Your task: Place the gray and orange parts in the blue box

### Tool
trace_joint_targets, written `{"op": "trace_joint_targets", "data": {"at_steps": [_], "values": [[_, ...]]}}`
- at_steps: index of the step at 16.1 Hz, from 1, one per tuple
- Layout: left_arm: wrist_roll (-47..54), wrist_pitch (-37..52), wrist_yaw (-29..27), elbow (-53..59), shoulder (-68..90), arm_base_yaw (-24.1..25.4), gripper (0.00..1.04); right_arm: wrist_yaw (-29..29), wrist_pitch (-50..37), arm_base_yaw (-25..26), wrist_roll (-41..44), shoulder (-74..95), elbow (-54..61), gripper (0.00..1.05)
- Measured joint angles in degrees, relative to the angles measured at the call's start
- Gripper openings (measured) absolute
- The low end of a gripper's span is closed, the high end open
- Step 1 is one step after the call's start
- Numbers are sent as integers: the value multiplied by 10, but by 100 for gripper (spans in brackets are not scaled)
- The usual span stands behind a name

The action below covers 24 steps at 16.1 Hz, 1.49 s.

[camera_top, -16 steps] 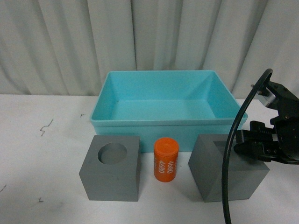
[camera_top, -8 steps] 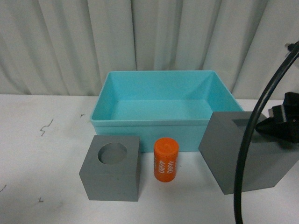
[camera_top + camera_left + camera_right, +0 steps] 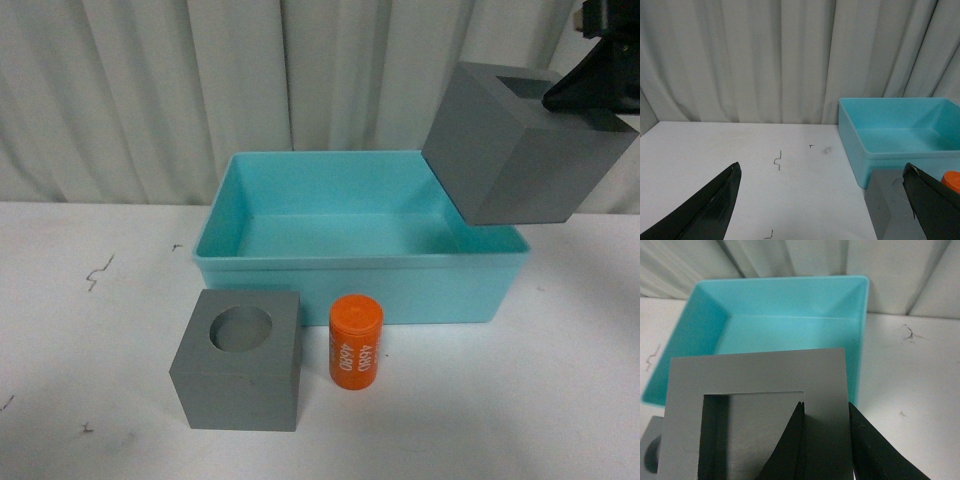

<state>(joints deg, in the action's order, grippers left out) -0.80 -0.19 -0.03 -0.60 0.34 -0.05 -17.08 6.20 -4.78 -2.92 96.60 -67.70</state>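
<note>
My right gripper [image 3: 592,88] [image 3: 825,407] is shut on one wall of the gray cube with the square recess [image 3: 518,145] [image 3: 760,372]. One finger sits inside the recess and the other outside. The cube hangs tilted in the air over the right end of the blue box [image 3: 350,290] [image 3: 790,330] [image 3: 855,145]. The gray cube with the round recess [image 3: 240,375] [image 3: 885,200] stands on the table in front of the box, and the orange cylinder [image 3: 356,344] [image 3: 952,180] stands upright beside it. My left gripper [image 3: 821,170] is open above the table, left of that cube.
A pleated grey curtain [image 3: 150,90] hangs close behind the box. The white table [image 3: 90,330] carries small dark marks [image 3: 98,272] left of the box. The box holds nothing.
The right gripper has lifted the square-recess cube off the table, from the front right of the box to above the box's right end. The other cube and the cylinder have not moved.
</note>
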Motion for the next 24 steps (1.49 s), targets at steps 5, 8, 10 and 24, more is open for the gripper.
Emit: {"op": "trace_joint_targets", "data": {"at_steps": [5,8,10,24], "values": [[0,0,0,0,0,0,98,19,19,12,-8,112,-103,19],[0,0,0,0,0,0,98,23,9,1,-53,193,-160,19],[0,0,0,0,0,0,98,25,6,-10,-66,205,-165,19],[0,0,0,0,0,0,98,85,23,-31,-76,254,-187,18]]}}
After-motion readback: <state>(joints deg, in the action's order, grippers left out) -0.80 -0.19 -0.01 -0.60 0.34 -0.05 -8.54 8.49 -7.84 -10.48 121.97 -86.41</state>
